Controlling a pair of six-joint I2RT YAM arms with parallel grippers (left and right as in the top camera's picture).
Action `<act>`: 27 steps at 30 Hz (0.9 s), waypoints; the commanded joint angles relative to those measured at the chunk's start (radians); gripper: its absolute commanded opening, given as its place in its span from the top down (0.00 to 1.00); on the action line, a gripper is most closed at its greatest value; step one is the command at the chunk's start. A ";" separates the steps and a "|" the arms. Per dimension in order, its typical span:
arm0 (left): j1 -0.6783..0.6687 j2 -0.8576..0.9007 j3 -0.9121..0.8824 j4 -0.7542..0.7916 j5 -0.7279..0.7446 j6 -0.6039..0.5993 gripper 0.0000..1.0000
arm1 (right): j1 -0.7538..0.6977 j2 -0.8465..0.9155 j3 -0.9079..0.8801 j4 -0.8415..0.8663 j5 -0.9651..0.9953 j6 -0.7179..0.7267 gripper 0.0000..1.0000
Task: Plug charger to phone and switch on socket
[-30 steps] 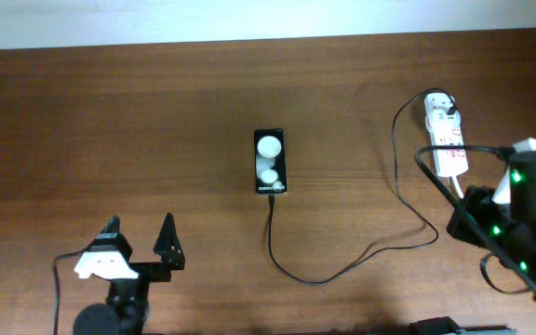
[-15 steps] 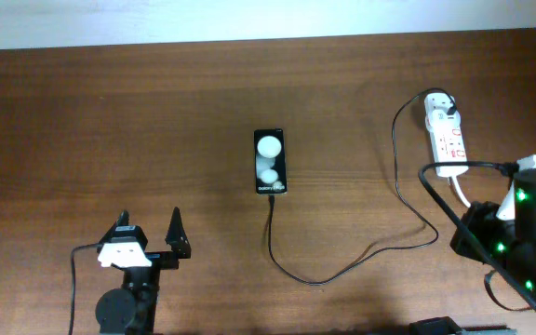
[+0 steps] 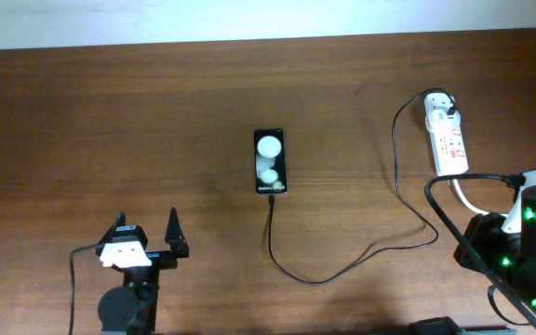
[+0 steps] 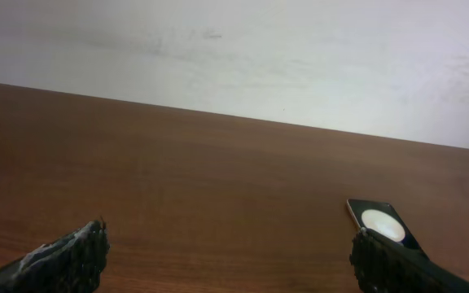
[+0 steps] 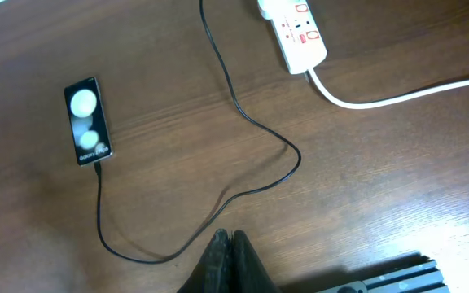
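Observation:
The black phone (image 3: 270,162) lies flat at the table's middle, also in the right wrist view (image 5: 87,120) and at the left wrist view's lower right (image 4: 381,224). The thin black charger cable (image 3: 328,277) runs from the phone's near end in a loop to the white plug adapter (image 3: 443,104) on the white socket strip (image 3: 447,141), which shows red switches in the right wrist view (image 5: 298,34). My left gripper (image 3: 145,234) is open and empty at the front left. My right gripper (image 5: 230,244) is shut and empty, high above the table, its arm at the front right.
The socket's thick white cord (image 5: 405,94) curves off to the right. A pale wall (image 4: 234,57) rises behind the table's far edge. A black base (image 5: 381,277) lies at the near edge under the right arm.
The right arm has pulled back from the socket strip toward the front right, uncovering it. The left arm has come down a little.

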 commanded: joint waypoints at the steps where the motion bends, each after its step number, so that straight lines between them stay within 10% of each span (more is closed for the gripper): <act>1: 0.003 0.000 -0.006 -0.001 -0.015 0.019 0.01 | 0.006 -0.005 -0.009 0.005 0.011 -0.011 0.96; 27: 0.004 -0.005 -0.006 -0.001 -0.015 0.019 0.01 | 0.006 -0.005 -0.009 -0.011 0.016 -0.011 0.96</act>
